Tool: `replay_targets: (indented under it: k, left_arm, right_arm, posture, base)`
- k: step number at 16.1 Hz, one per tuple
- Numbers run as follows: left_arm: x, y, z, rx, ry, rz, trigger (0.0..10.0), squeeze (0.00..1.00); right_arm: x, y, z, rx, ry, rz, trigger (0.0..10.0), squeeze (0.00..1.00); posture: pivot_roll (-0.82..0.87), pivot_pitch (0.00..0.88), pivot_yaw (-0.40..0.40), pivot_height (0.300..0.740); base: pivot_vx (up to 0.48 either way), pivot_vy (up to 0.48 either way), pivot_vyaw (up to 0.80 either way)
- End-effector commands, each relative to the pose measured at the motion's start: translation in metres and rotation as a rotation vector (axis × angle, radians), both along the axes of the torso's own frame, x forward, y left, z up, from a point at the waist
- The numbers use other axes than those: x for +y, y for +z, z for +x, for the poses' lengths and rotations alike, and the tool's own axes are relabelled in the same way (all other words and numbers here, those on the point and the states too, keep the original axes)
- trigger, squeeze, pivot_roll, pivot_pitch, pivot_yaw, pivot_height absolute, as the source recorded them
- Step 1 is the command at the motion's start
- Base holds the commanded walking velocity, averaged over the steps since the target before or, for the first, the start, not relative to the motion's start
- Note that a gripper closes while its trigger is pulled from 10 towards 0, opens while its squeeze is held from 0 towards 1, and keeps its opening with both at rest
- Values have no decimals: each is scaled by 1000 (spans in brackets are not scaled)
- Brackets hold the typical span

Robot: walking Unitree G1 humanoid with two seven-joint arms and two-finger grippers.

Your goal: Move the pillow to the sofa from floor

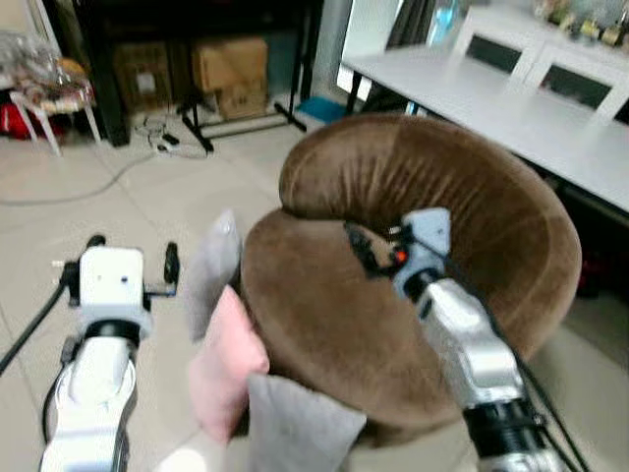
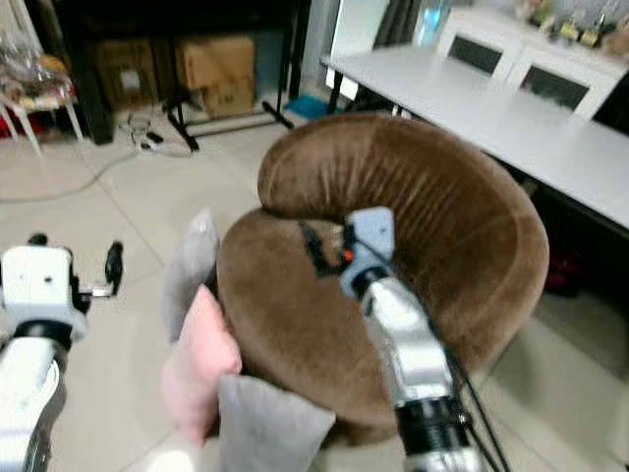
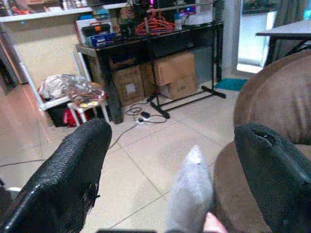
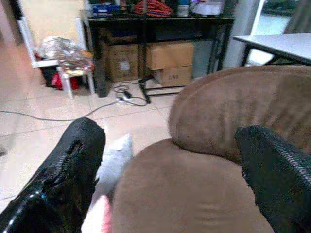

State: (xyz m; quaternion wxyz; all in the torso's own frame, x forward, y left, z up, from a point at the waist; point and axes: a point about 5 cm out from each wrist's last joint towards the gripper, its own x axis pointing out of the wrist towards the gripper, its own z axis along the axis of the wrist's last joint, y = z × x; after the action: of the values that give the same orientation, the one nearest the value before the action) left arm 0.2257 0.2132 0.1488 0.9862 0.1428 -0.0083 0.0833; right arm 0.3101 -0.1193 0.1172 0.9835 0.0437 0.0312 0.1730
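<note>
Down low, three pillows lean against the sofa's [image 1: 393, 324] near-left side on the floor [image 1: 147, 211]: a grey pillow [image 1: 295, 428] closest, a pink pillow [image 1: 228, 359] just behind it, touching it, and another grey one [image 1: 214, 270] standing upright beyond, its corner poking up beside the brown seat. None of them is on the seat. The left gripper [image 1: 133, 258] hangs over the pale tiles to the left of the pillows, fingers spread wide, holding nothing; its wrist view looks between those fingers [image 3: 68, 174] at the far grey pillow's tip. The right gripper [image 1: 371, 251] is out over the round brown velvet seat, fingers parted too and empty, pointing toward the curved backrest. Past the sofa, a long white table [image 1: 491, 108] runs along the right, with white cabinets [image 1: 550, 59] behind it. Farther back across the tiled floor, cables [image 1: 157, 138] trail toward a black shelf unit [image 3: 146, 53] with cardboard boxes [image 1: 231, 74] beneath, and a small white stool [image 1: 49, 103] piled with clutter stands at far left.
</note>
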Motion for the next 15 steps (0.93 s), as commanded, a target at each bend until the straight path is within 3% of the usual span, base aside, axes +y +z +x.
replay_targets:
  k: [1,9,15]
  left_arm:
    - [-5,1,-3,-9,-14,-4,10000,0]
    - [6,-5,-11,10,26,47,10000,0]
    - [4,-4,-8,19,-32,124,10000,0]
  right_arm:
    - [-11,-5,-3,18,-33,0,10000,0]
    - [-27,-15,1,66,-158,-17,10000,0]
    - [-26,-20,-2,85,-163,-33,10000,0]
  posture:
    - [101,0,-109,740]
    - [112,0,-110,665]
    - [93,0,-82,620]
  base:
    - [0,0,0]
    - [0,0,0]
    - [0,0,0]
